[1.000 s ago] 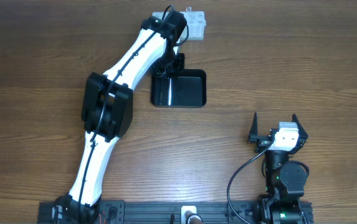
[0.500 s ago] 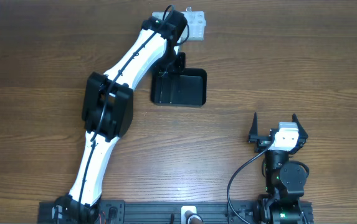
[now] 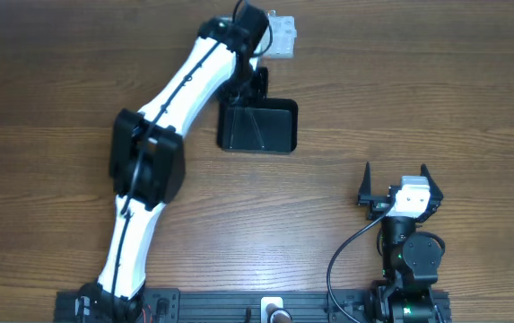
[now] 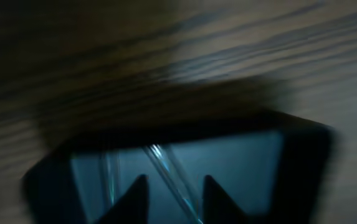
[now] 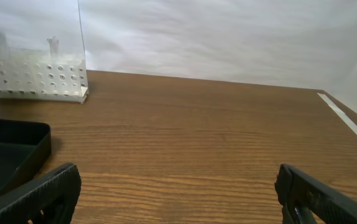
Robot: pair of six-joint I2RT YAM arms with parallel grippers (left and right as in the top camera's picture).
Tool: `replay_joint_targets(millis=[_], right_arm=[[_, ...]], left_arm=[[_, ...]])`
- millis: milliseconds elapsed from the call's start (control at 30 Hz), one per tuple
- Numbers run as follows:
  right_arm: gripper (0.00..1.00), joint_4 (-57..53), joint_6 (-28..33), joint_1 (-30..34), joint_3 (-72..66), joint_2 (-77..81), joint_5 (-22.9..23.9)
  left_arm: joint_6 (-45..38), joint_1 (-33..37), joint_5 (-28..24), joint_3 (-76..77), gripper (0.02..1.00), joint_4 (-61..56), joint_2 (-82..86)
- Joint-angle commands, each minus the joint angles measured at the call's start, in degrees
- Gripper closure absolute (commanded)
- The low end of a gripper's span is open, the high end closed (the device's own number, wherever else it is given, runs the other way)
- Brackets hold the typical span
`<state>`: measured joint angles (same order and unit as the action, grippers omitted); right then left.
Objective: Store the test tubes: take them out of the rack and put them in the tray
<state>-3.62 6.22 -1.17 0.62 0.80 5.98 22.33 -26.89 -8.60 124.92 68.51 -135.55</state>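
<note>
The left claw is hovering over the black tray, its fingers standing apart with a gap showing between them. A clear test tube is lying slantwise on the tray floor beneath that gap. The white rack is sitting on the wooden desk just beyond the tray, with what looks like one upright tube standing in it. The right claw is resting well apart from the tray, near its own base, with its fingers spread wide.

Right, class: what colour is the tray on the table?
Black; the tray shows best in the top view.
</note>
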Motion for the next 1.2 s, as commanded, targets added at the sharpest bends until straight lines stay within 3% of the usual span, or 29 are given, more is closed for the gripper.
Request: replay_joint_targets(millis=[33,133,233,700,1200], right_arm=[[0.009,-0.2,0.1,-0.3,-0.3,-0.5,-0.3],[0.009,-0.2,0.1,-0.3,-0.3,-0.5,-0.3],[0.007,-0.2,0.1,-0.3,-0.3,-0.5,-0.3],[0.007,-0.2,0.1,-0.3,-0.3,-0.5,-0.3],[0.007,-0.2,0.1,-0.3,-0.3,-0.5,-0.3]], left_arm=[[0.7,-0.1,1.5,0.8,0.542,0.0,10.4],[0.7,-0.1,4.0,0.8,0.314,0.0,14.1],[0.7,-0.1,7.5,0.8,0.02,0.0,17.3],[0.7,-1.9,21.8,-2.2,0.02,-1.4,29.4],[0.7,-0.1,22.1,-44.4,0.02,-31.0,59.0]])
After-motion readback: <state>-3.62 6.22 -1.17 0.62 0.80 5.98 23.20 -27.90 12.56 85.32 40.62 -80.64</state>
